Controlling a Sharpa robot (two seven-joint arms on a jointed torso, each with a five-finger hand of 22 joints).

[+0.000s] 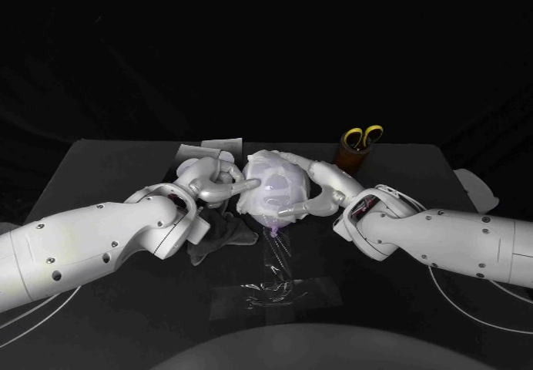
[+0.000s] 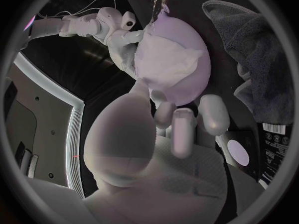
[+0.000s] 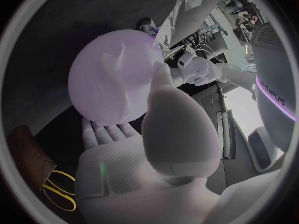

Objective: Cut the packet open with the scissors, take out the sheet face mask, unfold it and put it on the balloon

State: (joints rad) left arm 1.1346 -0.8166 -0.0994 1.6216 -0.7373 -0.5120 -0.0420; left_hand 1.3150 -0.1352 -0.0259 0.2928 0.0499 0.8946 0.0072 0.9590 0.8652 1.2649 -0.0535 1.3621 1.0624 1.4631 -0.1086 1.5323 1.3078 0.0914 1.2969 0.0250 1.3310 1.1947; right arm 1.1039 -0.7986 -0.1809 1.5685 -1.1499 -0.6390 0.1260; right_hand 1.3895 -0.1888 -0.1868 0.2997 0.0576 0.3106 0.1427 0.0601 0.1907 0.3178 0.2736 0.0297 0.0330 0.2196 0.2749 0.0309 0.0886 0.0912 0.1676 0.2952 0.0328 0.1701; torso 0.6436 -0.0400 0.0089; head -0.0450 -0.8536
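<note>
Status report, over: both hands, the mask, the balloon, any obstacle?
Left hand presses sheet mask onto balloon. Right hand cups balloon. Scissors in holder, out of way.

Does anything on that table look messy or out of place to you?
A dark cloth lies crumpled near the balloon, and the white mask sits wrinkled on it. The scissors stand neatly in their holder.

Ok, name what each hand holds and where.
The right hand cups the pale purple balloon by its side. The left hand touches the white sheet mask on it; a grip cannot be told.
</note>
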